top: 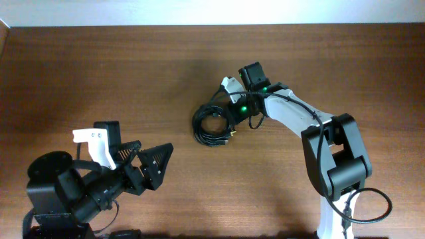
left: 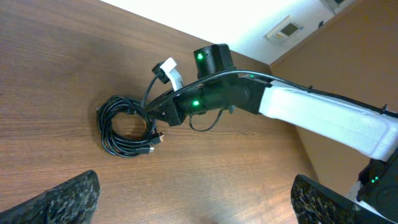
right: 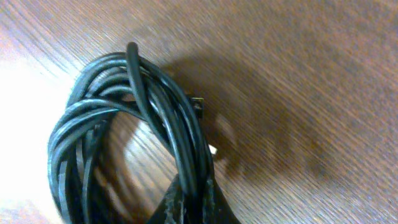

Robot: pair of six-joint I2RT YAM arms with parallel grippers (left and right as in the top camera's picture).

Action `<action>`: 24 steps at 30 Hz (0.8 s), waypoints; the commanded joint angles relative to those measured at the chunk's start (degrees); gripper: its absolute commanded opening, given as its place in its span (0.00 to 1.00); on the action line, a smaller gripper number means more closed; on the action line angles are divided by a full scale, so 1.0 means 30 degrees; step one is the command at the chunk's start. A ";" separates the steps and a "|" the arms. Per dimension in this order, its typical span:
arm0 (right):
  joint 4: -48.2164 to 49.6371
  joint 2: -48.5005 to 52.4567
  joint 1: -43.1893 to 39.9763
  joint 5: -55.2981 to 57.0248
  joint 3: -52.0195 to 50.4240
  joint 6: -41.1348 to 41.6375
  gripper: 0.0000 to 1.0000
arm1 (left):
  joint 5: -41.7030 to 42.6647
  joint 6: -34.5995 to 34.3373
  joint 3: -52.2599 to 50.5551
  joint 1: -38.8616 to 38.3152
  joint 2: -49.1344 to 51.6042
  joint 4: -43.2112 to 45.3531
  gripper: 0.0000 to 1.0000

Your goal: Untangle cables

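The cables (top: 211, 125) are a small coiled bundle of thin black cords in the middle of the wooden table. They also show in the left wrist view (left: 124, 127) and close up in the right wrist view (right: 124, 124), with a small pale plug tip beside the coil. My right gripper (top: 229, 118) is at the bundle's right edge, shut on several strands of the cables (right: 198, 193). My left gripper (top: 154, 166) is open and empty at the front left, well apart from the bundle; its two fingertips (left: 199, 205) frame bare wood.
The right arm (top: 299, 116) reaches across from its base at the front right. The left arm's base (top: 60, 192) sits at the front left. A pale wall runs along the table's far edge (top: 199, 25).
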 commanded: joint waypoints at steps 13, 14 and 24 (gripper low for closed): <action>-0.3818 -1.4528 0.4335 -0.5829 0.1399 0.4779 0.04 | -0.1974 0.0073 0.0189 -0.0044 -0.0073 -0.0313 0.99; -0.4080 -1.5045 0.5144 -0.5836 0.1399 0.4779 0.04 | -0.1909 -0.0444 0.0189 -0.0044 -0.0073 -0.0554 0.99; -0.4364 -1.5453 0.7322 -0.5858 0.1399 0.6659 0.04 | -0.1574 0.2914 0.0189 -0.0044 -0.0073 -0.1617 0.99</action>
